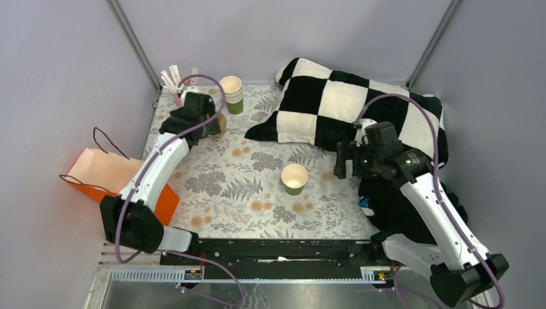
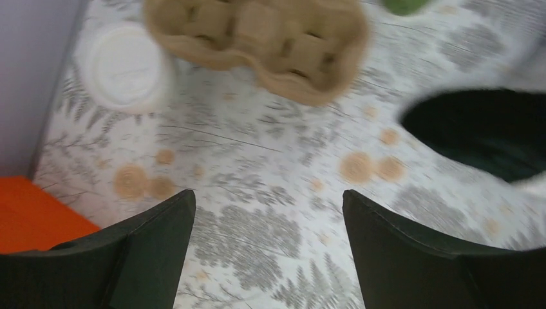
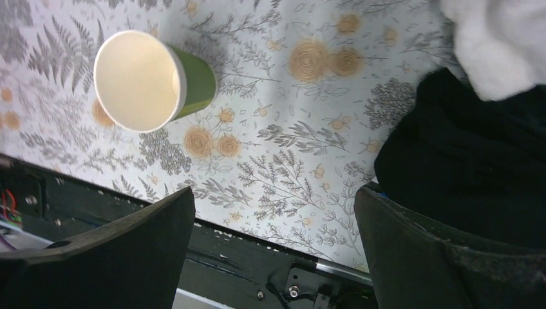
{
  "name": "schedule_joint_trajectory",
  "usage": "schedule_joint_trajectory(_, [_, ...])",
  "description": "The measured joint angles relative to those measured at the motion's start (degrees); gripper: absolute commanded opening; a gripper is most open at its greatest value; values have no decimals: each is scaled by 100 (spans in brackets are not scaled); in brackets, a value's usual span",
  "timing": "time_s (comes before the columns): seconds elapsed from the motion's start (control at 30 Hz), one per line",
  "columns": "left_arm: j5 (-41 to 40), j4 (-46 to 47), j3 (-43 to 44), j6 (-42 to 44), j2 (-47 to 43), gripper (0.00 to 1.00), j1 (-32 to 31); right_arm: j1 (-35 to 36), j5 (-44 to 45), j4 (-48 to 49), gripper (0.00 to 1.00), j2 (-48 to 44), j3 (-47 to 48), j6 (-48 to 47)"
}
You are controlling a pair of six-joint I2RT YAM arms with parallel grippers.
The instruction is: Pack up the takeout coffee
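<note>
Left fingers apart above the worktop, near a pulp cup carrier and white lid; right fingers apart, near a lidless green paper cup.

Lighting even and diffuse; shadows soft. Top and right wrist views sharp. Left wrist view motion-blurred: carrier edges smeared.

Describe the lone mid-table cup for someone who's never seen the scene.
On the floral tablecloth, look in front of the checkered cushion, near the middle. A green paper cup stands upright there, open and lidless. Unlike the stacked cups at the back edge, it stands alone.
</note>
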Motion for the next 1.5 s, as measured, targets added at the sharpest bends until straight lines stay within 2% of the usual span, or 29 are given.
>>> schedule_joint_trajectory(0.17, [103,140,0,153,691,84,1290,638,122,63,100,396,138,-221])
schedule_joint_trajectory(0.27, [2,144,131,363,1110,65,1652,960,238,129,100,463,175,-372])
schedule_joint_trajectory(0.43, [-240,219,798,944,2214,52,1683,1314,400,149,100,481,177,-614])
schedule_joint_trajectory(0.6, [-221,197,944,1237,2752,53,1792,1370,479,149,100,481,177,-717])
schedule_joint_trajectory(0.7, [-229,225,990,1410,2876,53,1873,1370,540,149,100,485,177,-754])
schedule_joint_trajectory(0.97, [-291,345,1032,1705,3056,41,2188,1373,560,164,100,544,177,-822])
schedule_joint_trajectory(1.13, [-210,387,1104,1849,3283,38,2341,1373,562,164,100,586,177,-835])
schedule_joint_trajectory(1.33, [-149,380,1169,1974,3344,30,2393,1373,562,166,100,610,177,-837])
schedule_joint_trajectory(1.5, [-114,400,1204,2035,3366,28,2391,1373,562,166,100,610,177,-837])
